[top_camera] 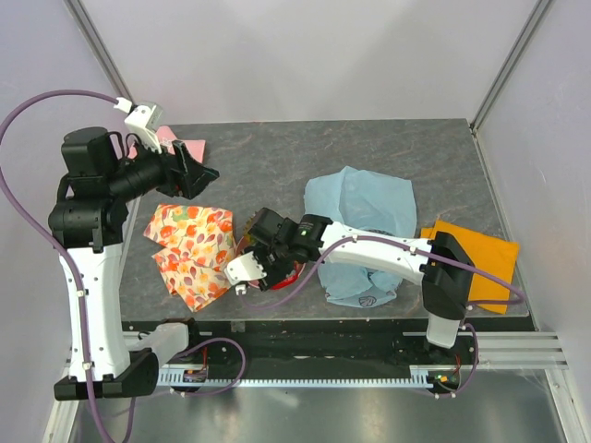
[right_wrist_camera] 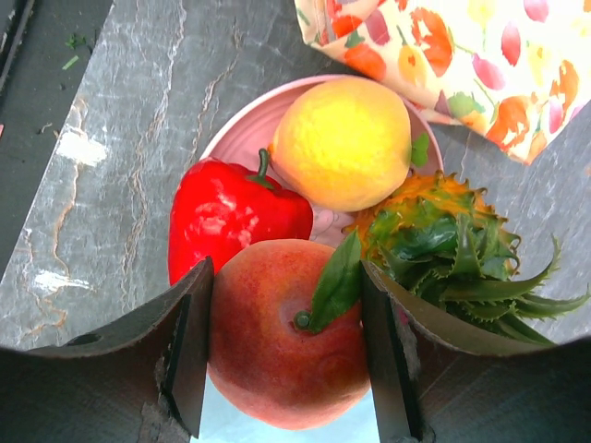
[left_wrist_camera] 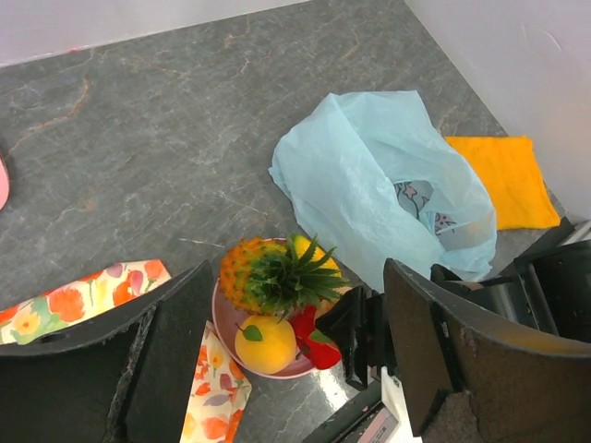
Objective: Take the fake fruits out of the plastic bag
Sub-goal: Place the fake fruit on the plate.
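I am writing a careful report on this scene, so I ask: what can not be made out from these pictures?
Inside of the bag: in the left wrist view its own folds hide it; in the top view the right arm crosses its near part. Whether any fruit is inside cannot be told.
Bowl: in the top view, almost all hidden under the right arm.
Pink object: in the top view, partly behind the left arm; its kind is unclear.

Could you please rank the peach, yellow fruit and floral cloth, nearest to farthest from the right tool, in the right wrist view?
1. Peach, gripped in the right tool.
2. Yellow fruit, just beyond, in the pink bowl.
3. Floral cloth, far top right.
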Controlling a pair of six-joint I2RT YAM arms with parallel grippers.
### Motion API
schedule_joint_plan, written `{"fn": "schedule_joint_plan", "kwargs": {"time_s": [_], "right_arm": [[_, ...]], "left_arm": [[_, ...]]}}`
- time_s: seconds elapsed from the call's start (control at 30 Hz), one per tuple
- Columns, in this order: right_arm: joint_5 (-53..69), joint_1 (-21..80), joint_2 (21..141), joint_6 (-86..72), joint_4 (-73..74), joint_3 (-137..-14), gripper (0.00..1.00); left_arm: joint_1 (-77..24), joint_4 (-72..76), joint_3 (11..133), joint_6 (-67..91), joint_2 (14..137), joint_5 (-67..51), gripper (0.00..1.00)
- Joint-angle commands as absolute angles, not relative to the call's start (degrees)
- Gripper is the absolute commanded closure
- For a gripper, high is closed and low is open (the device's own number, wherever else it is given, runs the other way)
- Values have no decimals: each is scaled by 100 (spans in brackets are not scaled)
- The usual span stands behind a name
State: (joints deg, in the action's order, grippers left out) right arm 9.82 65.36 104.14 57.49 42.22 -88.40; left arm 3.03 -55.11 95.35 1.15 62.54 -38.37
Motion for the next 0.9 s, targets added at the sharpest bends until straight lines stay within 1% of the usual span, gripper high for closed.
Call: {"fn": "schedule_joint_plan", "kwargs": {"time_s": [0.0, 0.07, 0.17, 0.2, 0.27, 0.3, 0.4, 0.47, 0.6, 0.7, 0.77, 0.87], "right_arm": [[1222, 6513, 10547, 5862, 4069, -9140, 79], [1274, 6513, 10582, 5845, 4061, -9167, 79], [1309, 6504, 10626, 5801, 4017, -9211, 76], [1310, 6513, 10635, 5783, 4017, -9211, 72], [1301, 6513, 10652, 5792, 4017, -9185, 68], [1257, 6513, 10652, 5783, 4017, -9167, 62], [1204, 6513, 10609, 5783, 4008, -9097, 52], [1187, 6504, 10591, 5766, 3990, -9062, 50], [1125, 6513, 10512, 5687, 3938, -9018, 40], [1081, 6513, 10477, 5643, 3902, -8983, 36], [1063, 6504, 10450, 5634, 3876, -8956, 31], [1063, 6513, 10450, 5581, 3850, -8947, 29]], "left_arm": [[343, -5256, 9571, 316, 6293, -4183, 19], [343, -5247, 9563, 325, 6302, -4227, 19], [343, -5238, 9554, 343, 6311, -4297, 20], [343, -5238, 9545, 343, 6302, -4324, 20], [352, -5221, 9536, 352, 6302, -4377, 20], [360, -5221, 9527, 360, 6284, -4394, 20], [352, -5212, 9492, 360, 6275, -4438, 20], [360, -5195, 9466, 378, 6275, -4491, 20], [360, -5133, 9457, 422, 6319, -4579, 21], [369, -5098, 9475, 448, 6337, -4640, 21], [369, -5089, 9483, 448, 6354, -4684, 21], [369, -5089, 9440, 466, 6337, -4737, 21]]}}
